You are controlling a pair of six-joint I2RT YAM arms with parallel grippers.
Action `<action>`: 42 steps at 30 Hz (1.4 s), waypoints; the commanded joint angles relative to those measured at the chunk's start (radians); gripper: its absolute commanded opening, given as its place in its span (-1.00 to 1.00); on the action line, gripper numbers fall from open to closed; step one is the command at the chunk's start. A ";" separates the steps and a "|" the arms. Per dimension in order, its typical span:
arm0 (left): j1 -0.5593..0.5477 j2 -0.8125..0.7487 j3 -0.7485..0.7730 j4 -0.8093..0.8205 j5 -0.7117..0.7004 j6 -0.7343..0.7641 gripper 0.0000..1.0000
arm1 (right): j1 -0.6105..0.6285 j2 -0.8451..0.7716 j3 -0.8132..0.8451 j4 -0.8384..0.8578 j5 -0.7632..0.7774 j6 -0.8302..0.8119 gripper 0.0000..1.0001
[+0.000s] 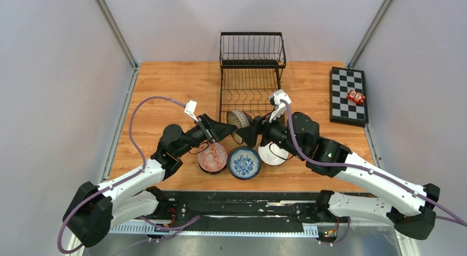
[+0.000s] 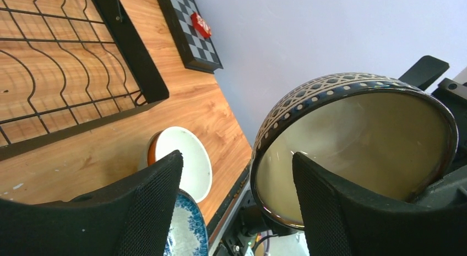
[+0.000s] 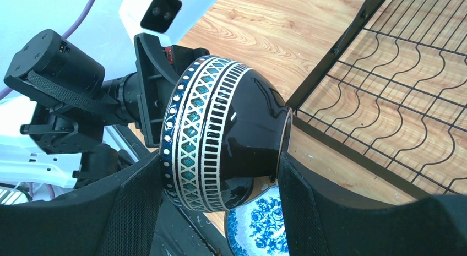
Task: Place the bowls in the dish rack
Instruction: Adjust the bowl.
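One dark patterned bowl [image 2: 358, 140] hangs near the dish rack [image 1: 252, 63], apparently clamped by the right gripper [image 3: 220, 173], the left gripper [image 2: 238, 162] standing with jaws apart.

Lab test cell: plain grey walls [image 1: 55, 74] (metal corner posts [image 1: 114, 29]) around a wooden table [image 1: 165, 85]

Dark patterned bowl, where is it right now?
The dark patterned bowl is mid-table in the top view, gripped by the right hand, at the near edge of the dish rack, just beyond the blue floral bowl.
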 commanded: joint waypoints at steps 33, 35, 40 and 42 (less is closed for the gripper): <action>0.020 0.231 0.003 0.403 0.123 -0.141 -1.00 | 0.002 0.067 0.076 0.058 0.001 0.033 -0.95; 0.019 0.229 0.000 0.407 0.121 -0.139 -1.00 | 0.000 0.065 0.075 0.056 0.005 0.032 -0.95; 0.019 0.196 0.007 0.365 0.114 -0.113 -1.00 | -0.001 0.060 0.062 0.051 0.009 0.033 -0.95; 0.020 0.182 0.012 0.344 0.116 -0.100 -1.00 | -0.002 0.057 0.057 0.047 0.004 0.034 -0.95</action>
